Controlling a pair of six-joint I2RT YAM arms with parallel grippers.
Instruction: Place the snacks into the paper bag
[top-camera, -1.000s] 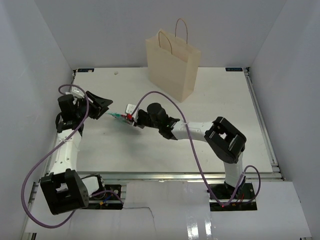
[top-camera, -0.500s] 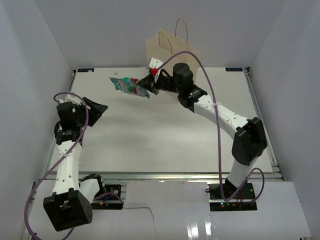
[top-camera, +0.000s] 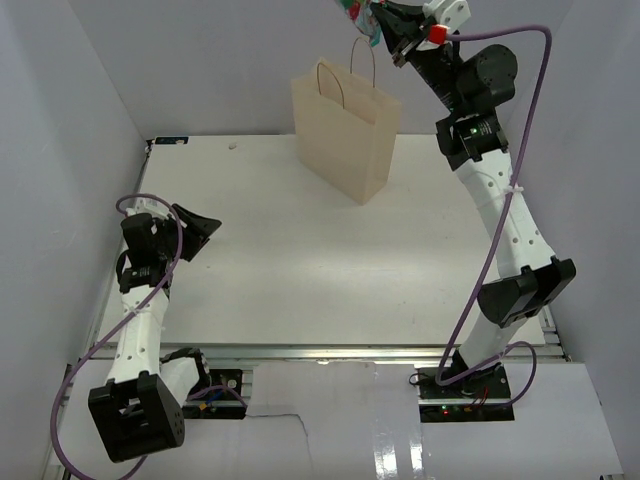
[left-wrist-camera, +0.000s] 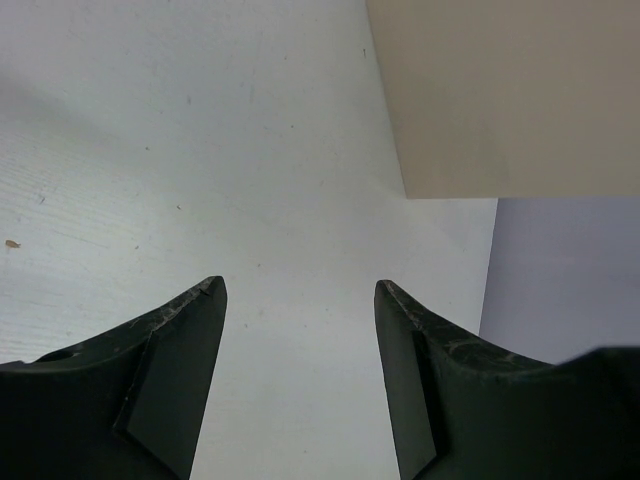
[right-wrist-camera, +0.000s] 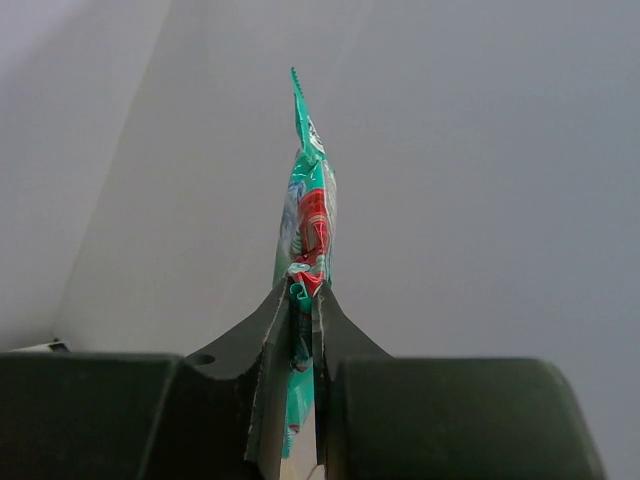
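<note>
Pinching a flat, crinkly teal packet (right-wrist-camera: 308, 200), the right gripper (right-wrist-camera: 305, 296) hangs high.

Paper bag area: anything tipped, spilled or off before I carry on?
Nothing stands out. The paper bag stands upright at the far side of the table, handles up. The right fingers pinch the teal packet by its edge, raised high near the bag. No spill shows.

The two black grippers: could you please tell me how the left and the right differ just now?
The left gripper has its fingers spread and empty; the right gripper pinches a crinkly teal-and-white snack pack. The left is low over the white table; the right is high up by the cream paper bag. Both are black.
</note>
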